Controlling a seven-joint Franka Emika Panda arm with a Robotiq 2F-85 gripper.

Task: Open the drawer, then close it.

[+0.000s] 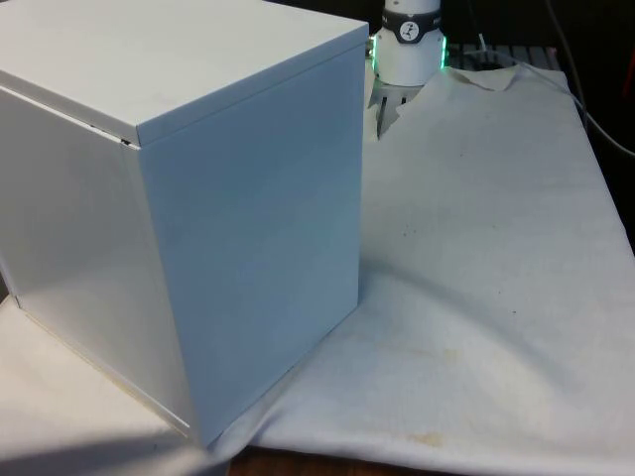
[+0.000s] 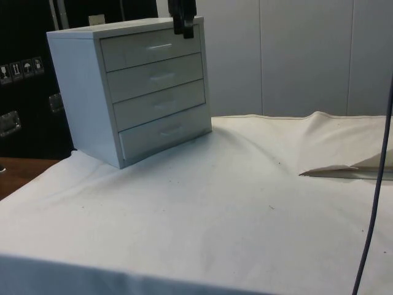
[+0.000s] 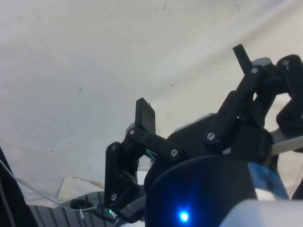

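- Well, a white chest of drawers [image 2: 138, 86] stands in the upper left of the side view, four drawers all pushed in, each with a pale handle.
- In the front view the chest [image 1: 189, 198] turns its blank back and side to us and takes up the left half of the frame.
- The gripper [image 2: 183, 21] hangs at the top of the side view, just in front of the top drawer [image 2: 153, 48] near its right end; in the wrist view its fingers [image 3: 145, 116] stand spread apart, grasping nothing.
- The white cloth [image 2: 215, 203] covers the table, rumpled, with faint specks and a folded-up edge at the right of the side view.
- A bare wooden table corner [image 2: 15, 172] shows at the left edge.
- Behind are dark cabinets [image 2: 24, 67] on the left and a pale panelled wall [image 2: 295, 55] on the right.
- A grey cable [image 2: 376, 178] hangs down the right edge.
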